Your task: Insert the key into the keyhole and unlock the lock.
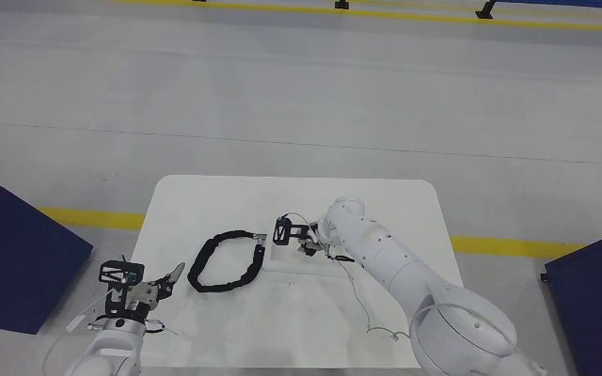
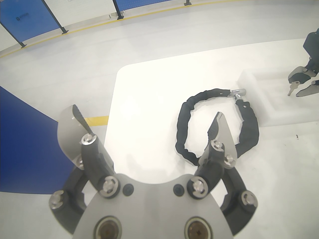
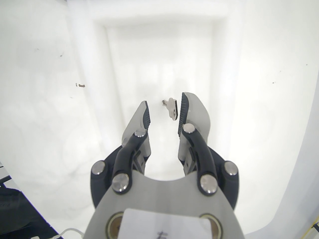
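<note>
A small silver key (image 3: 171,109) is seen between the ridged black pads of the right gripper (image 3: 164,99), whose jaws are parted above a recessed white foam tray (image 3: 224,50). In the left wrist view the key's blade is slanted down towards the tray. A black fabric-sleeved chain lock (image 2: 180,118) is looped on the white surface (image 1: 235,329), its chrome cylinder (image 2: 236,91) just beside the tray's end. The left gripper (image 2: 147,110) is held near the loop, jaws wide apart.
</note>
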